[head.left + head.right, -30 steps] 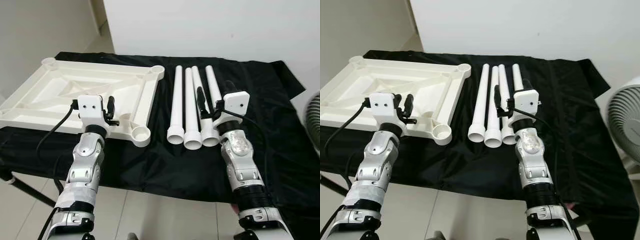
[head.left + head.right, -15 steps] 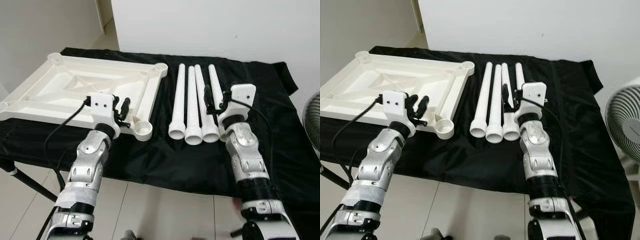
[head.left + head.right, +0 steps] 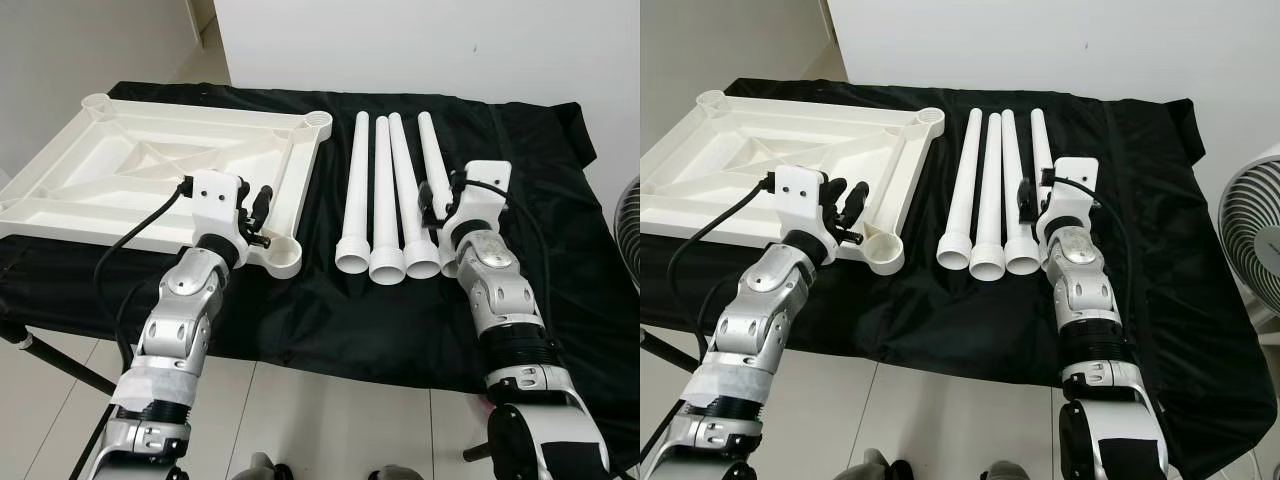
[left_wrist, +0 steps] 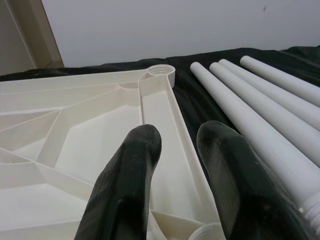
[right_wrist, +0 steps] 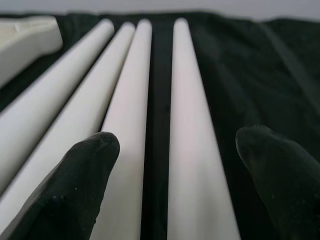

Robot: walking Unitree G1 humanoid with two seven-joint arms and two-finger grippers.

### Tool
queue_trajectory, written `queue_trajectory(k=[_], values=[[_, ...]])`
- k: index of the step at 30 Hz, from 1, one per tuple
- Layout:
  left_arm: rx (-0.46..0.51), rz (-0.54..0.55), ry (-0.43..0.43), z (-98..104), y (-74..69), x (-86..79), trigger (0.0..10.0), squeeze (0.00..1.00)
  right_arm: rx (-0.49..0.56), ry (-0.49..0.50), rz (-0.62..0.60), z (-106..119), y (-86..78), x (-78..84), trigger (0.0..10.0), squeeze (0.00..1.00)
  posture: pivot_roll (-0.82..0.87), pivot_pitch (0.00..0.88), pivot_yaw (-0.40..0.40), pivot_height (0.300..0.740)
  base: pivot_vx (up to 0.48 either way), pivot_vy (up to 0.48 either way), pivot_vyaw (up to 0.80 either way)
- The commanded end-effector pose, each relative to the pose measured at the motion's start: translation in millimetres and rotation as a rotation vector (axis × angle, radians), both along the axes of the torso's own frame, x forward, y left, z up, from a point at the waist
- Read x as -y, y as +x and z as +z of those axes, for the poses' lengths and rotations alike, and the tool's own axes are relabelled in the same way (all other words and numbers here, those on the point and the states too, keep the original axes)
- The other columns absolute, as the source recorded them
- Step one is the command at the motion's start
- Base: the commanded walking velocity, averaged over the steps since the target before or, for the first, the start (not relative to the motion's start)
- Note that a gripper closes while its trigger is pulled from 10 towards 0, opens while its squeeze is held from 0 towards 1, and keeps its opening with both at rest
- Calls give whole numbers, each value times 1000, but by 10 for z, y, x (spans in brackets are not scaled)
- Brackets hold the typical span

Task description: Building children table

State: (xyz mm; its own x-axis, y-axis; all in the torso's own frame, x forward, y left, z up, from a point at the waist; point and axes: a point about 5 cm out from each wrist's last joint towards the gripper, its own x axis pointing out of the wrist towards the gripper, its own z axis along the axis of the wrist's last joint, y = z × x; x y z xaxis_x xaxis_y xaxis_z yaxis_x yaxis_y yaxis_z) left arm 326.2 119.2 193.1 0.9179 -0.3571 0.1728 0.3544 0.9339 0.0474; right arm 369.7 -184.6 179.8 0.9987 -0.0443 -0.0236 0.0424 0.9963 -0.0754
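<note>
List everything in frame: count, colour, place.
Table top: 1, cream, upside down on the left of the black cloth, corner sockets up.
Table legs: 4, white, side by side right of the table top, wide ends toward the robot.
Black cloth: 1, covers the work surface.
Fan: 1, white, right edge, partly cut off.
Left gripper: black fingers open, over the table top's near right corner.
Right gripper: black fingers open, straddling the rightmost leg.
</note>
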Motion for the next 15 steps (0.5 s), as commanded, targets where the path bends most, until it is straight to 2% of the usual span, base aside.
queue_trajectory(k=[1, 3, 9, 12, 15], values=[[-8, -10, 11, -10, -26, -10, 10000, 0, -42, -11, 16, -49, -8, -14, 10000, 0, -135, 111, 89, 740, 0, 0, 0], [-9, -2, 7, 3, -37, -16, 10000, 0, -97, -54, 26, -125, -38, 11, 10000, 0, -128, 111, 82, 740, 0, 0, 0], [-12, 8, 5, 19, -53, -28, 10000, 0, -188, -82, 15, -260, -84, 73, 10000, 0, -126, 107, 79, 740, 0, 0, 0], [-13, 11, 4, 24, -55, -33, 10000, 0, -192, -85, 2, -262, -93, 106, 10000, 0, -127, 105, 78, 740, 0, 0, 0], [-15, 18, 0, 35, -57, -48, 10000, 0, -132, -10, -55, -150, -93, 212, 10000, 0, -129, 100, 81, 740, 0, 0, 0]])
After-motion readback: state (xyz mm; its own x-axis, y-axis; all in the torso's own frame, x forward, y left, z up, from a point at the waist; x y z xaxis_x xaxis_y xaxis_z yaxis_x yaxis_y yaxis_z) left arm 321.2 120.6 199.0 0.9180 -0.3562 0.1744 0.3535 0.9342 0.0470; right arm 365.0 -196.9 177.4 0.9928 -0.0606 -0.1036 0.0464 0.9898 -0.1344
